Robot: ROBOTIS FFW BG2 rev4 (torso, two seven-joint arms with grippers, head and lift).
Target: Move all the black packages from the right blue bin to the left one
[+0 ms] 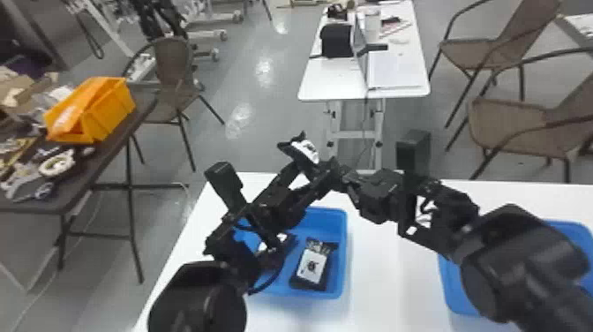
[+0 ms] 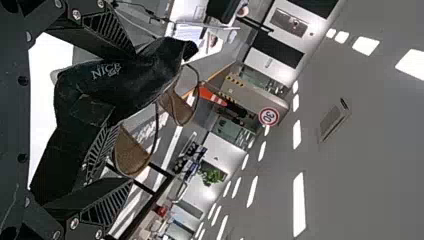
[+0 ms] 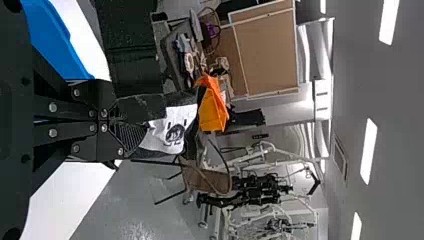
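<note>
Pinching one package [image 1: 307, 151] at twelve o'clock from the left bin [image 1: 345, 256], the right gripper [image 1: 334, 171] holds it between the widely spread fingers of the left gripper [image 1: 314, 175], a second package [image 1: 311, 266] lying in that bin toward four o'clock.

An orange bin [image 1: 112, 110] sits on a dark table [image 1: 106, 152] near a wicker chair [image 1: 173, 66].
</note>
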